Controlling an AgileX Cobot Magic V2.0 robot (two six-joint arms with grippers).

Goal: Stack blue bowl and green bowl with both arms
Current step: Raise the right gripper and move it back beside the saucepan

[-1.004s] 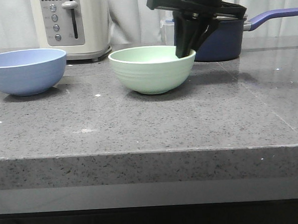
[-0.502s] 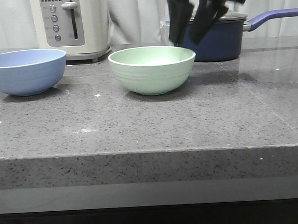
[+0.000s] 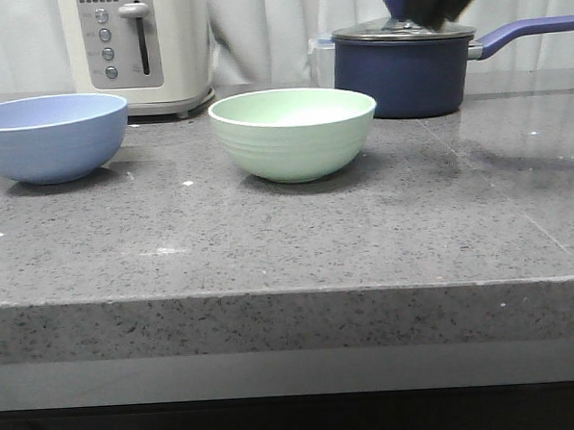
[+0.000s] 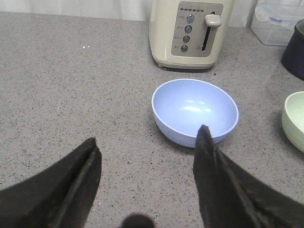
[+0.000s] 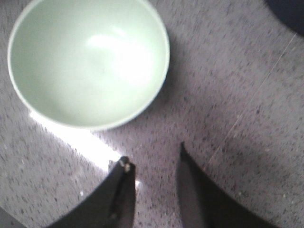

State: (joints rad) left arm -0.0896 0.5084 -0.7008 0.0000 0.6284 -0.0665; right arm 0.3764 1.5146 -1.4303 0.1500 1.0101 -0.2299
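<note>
Green bowl [image 3: 293, 133] empty beside blue bowl [image 3: 48, 136], apart, left claw [image 4: 147, 156] spread, right claw [image 5: 154, 166] parted, holding nothing

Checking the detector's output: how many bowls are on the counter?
2. The blue bowl sits at the left in front of the toaster; the green bowl sits mid-counter, left of the lidded saucepan. They stand apart, both upright and empty.

My front view is bright and sharp, soft shadows under both bowls. The right wrist view is blurred, with white glare on the bench [image 5: 90, 142] beside the green bowl [image 5: 85, 61]. The right hand [image 3: 439, 0] smears at top.
</note>
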